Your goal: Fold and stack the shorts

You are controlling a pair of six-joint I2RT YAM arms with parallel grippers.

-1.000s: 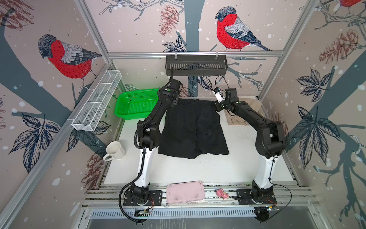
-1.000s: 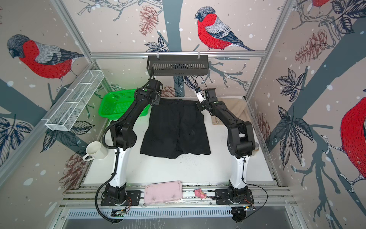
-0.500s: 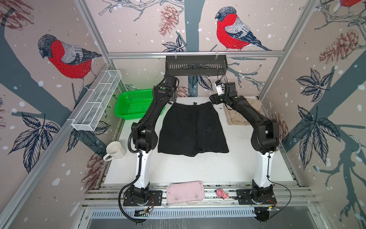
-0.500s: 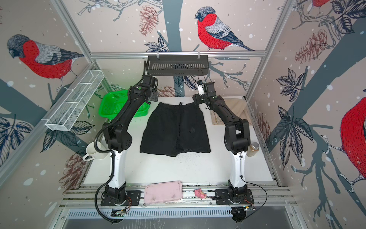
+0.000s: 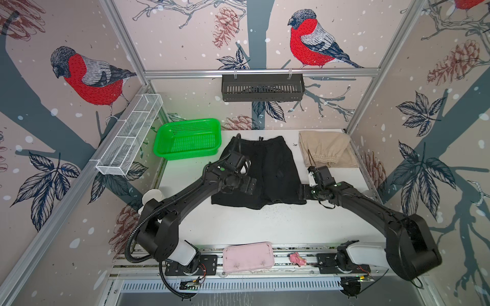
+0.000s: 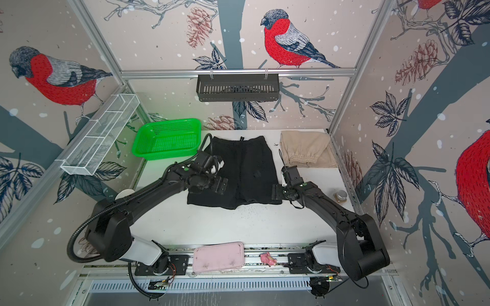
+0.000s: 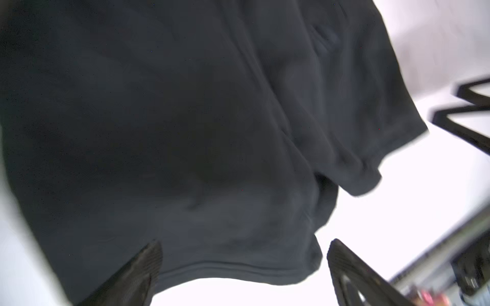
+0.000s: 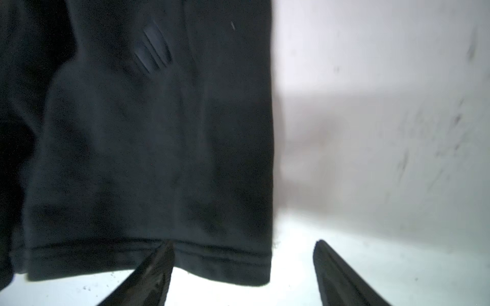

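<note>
The black shorts [image 5: 267,169] [image 6: 249,169] lie flat mid-table, waistband at the far end and leg hems toward the near side. The beige shorts [image 5: 326,151] [image 6: 305,148] lie folded at the back right. My left gripper [image 5: 245,189] [image 6: 220,185] hovers over the left leg, open and empty. In the left wrist view the gripper [image 7: 245,242] spans the hem of the black shorts [image 7: 185,132]. My right gripper [image 5: 302,194] [image 6: 277,192] is open and empty at the right hem corner. In the right wrist view the gripper [image 8: 244,242] straddles that corner of the black shorts [image 8: 159,145].
A green basket [image 5: 188,140] stands at the back left, beside a white wire rack [image 5: 130,137] on the wall. A black shelf [image 5: 262,87] hangs on the back wall. A white mug [image 5: 151,197] sits far left, a small jar [image 6: 340,196] far right. A pink pouch [image 5: 248,257] and a pink rag [image 5: 298,259] lie on the front rail.
Both grippers let go of the black shorts' waistband corners and opened. Both arms then drew back from the far end to the near hem. The shorts now lie flat.
</note>
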